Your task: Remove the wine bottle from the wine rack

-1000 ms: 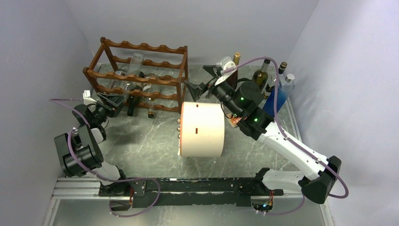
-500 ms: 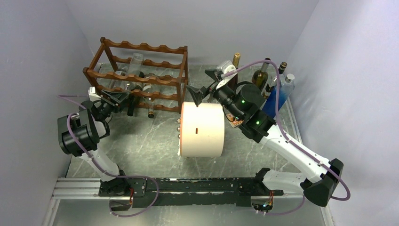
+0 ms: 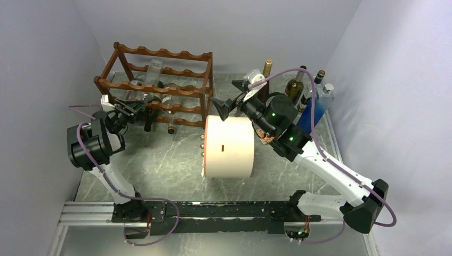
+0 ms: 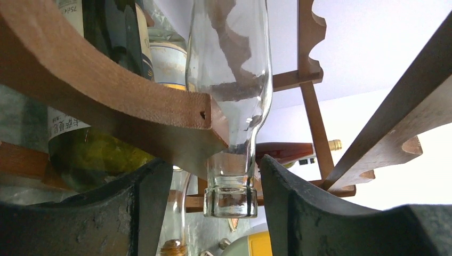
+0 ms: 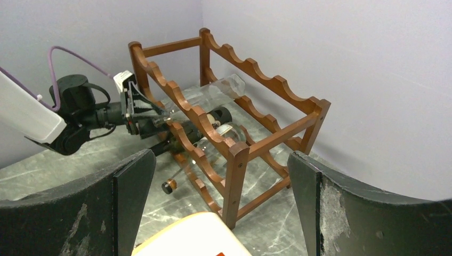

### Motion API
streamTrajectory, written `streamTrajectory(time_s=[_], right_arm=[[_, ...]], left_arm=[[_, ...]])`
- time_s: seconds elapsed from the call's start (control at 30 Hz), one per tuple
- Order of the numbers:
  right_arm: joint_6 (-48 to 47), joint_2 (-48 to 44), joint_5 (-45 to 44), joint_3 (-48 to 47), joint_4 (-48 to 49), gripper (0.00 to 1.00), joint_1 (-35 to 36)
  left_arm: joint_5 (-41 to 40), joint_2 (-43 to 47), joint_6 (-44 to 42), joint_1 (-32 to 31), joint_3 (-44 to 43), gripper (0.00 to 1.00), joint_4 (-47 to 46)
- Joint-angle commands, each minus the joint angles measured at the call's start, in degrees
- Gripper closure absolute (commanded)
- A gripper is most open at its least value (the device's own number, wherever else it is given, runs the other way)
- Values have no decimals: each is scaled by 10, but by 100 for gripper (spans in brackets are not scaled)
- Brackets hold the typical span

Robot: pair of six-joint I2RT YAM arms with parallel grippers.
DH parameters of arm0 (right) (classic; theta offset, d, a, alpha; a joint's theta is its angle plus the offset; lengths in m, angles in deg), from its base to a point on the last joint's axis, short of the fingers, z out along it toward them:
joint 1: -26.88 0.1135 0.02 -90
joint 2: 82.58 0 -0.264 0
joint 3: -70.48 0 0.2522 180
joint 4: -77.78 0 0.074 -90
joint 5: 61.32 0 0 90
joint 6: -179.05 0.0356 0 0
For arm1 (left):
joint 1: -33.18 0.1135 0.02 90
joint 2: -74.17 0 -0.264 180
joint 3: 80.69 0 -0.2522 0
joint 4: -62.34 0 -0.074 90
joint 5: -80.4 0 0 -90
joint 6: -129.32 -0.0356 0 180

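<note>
The reddish-brown wine rack [image 3: 160, 88] stands at the back left and shows in the right wrist view [image 5: 235, 153] and the left wrist view [image 4: 106, 90]. A clear glass wine bottle [image 3: 154, 71] lies on it, neck toward the front. My left gripper [image 3: 137, 106] is open at the rack's front. The bottle's neck and mouth [image 4: 230, 198] hang between its dark fingers [image 4: 301, 213], with a gap on the left side. The right wrist view shows this gripper [image 5: 159, 114] at the neck of the clear bottle [image 5: 224, 88]. My right gripper [image 3: 230, 98] is open and empty, raised beside the rack's right end.
A dark green bottle [image 5: 213, 118] and a corked bottle [image 5: 169, 185] also lie in the rack. A cream cylinder [image 3: 229, 146] lies on the table below my right gripper. Several bottles [image 3: 298, 85], one of them blue [image 3: 314, 113], stand at the back right by the wall.
My left arm has shifted slightly, with its gripper now at the rack's front rail, around the clear bottle's neck. My right gripper shifted slightly.
</note>
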State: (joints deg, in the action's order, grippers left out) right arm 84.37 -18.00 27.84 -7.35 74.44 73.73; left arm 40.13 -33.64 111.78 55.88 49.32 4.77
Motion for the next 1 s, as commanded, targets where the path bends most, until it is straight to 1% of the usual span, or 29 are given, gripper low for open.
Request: streamTrajectory(time_s=[0.0, 0.1, 0.17, 0.37, 0.43, 0.53, 0.6, 0.67, 0.87, 0.97], right_arm=[[-5, 2, -5, -5, -11, 0, -1], [-6, 2, -5, -5, -12, 0, 0], [-5, 5, -4, -6, -13, 0, -1], [-3, 20, 7, -19, -28, 0, 0], [-2, 27, 10, -24, -33, 0, -1], [-9, 40, 20, -32, -38, 0, 1], [-23, 50, 20, -37, -38, 0, 8], [-44, 67, 11, -45, -41, 0, 27], [-96, 145, -6, -105, -53, 0, 83], [-95, 197, -14, -139, -50, 0, 96]], left_arm=[[1, -10, 15, -4, -19, 34, -81], [3, -13, 19, -4, -24, 34, -79], [7, -17, 25, -3, -27, 37, -85], [12, -1, 24, 0, -23, 54, -74], [16, 5, 25, 5, -18, 64, -75], [23, 8, 57, 12, -1, 77, -115], [29, 12, 76, 17, 12, 82, -140], [34, 21, 83, 22, 25, 84, -150], [49, 59, 84, 36, 58, 87, -149], [60, 72, 82, 40, 65, 88, -136]])
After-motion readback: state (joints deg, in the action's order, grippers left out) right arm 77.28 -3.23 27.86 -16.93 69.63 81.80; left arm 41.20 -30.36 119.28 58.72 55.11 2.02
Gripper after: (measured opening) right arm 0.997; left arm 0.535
